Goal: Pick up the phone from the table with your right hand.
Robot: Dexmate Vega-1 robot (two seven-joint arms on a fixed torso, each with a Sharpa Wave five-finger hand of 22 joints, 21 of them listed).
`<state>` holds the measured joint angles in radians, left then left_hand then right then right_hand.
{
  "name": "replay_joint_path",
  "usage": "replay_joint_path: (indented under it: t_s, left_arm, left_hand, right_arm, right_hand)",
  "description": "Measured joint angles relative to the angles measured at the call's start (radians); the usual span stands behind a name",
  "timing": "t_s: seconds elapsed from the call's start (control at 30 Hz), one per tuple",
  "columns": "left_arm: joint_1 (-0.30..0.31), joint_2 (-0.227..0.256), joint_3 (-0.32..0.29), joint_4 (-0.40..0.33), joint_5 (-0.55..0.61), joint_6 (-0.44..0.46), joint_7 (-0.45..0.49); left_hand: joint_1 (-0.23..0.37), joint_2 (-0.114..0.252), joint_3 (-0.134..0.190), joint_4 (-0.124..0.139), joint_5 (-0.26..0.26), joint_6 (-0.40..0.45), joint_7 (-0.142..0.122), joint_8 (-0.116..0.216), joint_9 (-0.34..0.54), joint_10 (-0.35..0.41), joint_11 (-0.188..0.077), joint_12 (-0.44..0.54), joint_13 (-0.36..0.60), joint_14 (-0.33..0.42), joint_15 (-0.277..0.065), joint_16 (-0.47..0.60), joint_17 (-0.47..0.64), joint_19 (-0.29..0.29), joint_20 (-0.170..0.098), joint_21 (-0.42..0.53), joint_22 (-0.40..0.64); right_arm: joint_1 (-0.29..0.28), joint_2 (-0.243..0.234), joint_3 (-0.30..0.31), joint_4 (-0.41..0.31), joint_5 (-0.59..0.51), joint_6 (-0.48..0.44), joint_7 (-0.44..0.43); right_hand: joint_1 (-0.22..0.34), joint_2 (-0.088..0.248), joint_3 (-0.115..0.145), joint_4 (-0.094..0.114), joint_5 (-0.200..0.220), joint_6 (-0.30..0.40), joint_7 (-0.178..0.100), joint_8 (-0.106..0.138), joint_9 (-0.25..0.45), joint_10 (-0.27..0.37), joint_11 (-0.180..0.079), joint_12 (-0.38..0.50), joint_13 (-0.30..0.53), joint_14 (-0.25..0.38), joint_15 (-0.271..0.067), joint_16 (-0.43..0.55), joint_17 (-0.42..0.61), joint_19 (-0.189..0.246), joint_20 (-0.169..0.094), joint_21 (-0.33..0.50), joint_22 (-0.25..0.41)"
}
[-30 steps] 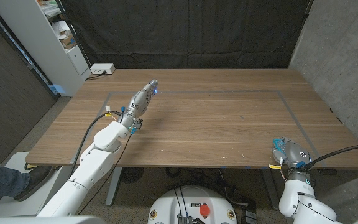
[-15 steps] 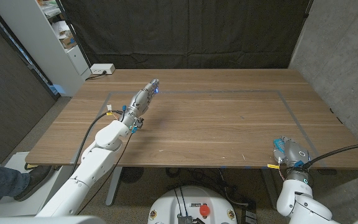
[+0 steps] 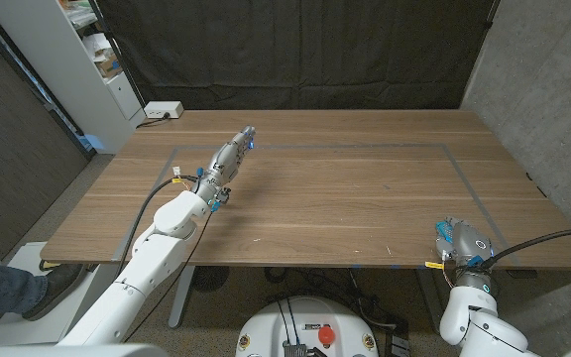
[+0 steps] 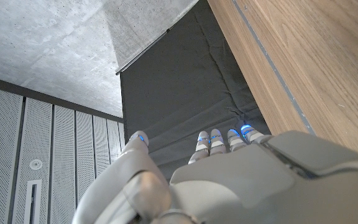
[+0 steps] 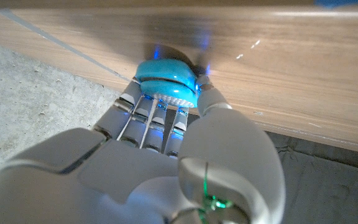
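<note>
The wooden table [image 3: 365,198] spreads wide across the head view, with a thin taped rectangle [image 3: 385,147] marked on its top. The left arm [image 3: 157,248] reaches in from 7 o'clock toward 12, and the left hand [image 3: 228,157] stretches out straight over the tape's far-left corner, fingers [image 4: 219,140] extended together and holding nothing. The right hand [image 3: 461,241] sits at 5 o'clock at the table's near edge, just inside the tape's near-right corner. In the right wrist view its fingers [image 5: 151,115] are bent toward the wood, holding a bright blue object. I cannot make out a phone anywhere on the table.
</note>
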<state>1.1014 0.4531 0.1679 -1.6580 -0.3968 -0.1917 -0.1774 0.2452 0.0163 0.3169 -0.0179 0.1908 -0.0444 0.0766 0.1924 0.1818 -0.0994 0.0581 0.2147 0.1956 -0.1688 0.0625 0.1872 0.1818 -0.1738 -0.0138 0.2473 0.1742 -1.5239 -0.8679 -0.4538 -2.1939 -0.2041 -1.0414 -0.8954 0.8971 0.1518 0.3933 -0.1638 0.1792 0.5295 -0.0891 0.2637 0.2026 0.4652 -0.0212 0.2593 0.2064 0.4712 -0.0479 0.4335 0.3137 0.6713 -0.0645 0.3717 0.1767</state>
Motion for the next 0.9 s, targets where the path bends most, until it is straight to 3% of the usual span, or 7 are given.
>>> replay_joint_path:
  t_s: [0.9]
  left_arm:
    - [0.01,-0.001,-0.005,-0.001,-0.008,-0.008,-0.008]
  left_hand:
    - [0.0,0.0,0.0,0.0,0.0,0.0,0.0,0.0,0.0,0.0,0.0,0.0,0.0,0.0,0.0,0.0,0.0,0.0,0.0,-0.004,0.0]
  right_arm:
    - [-0.033,-0.032,0.036,-0.038,-0.067,0.089,-0.004]
  right_hand:
    - [0.007,0.0,0.0,0.0,-0.003,0.007,0.0,-0.003,0.0,0.003,-0.001,0.0,0.001,0.001,0.001,0.0,0.0,0.005,-0.002,0.0,0.0]
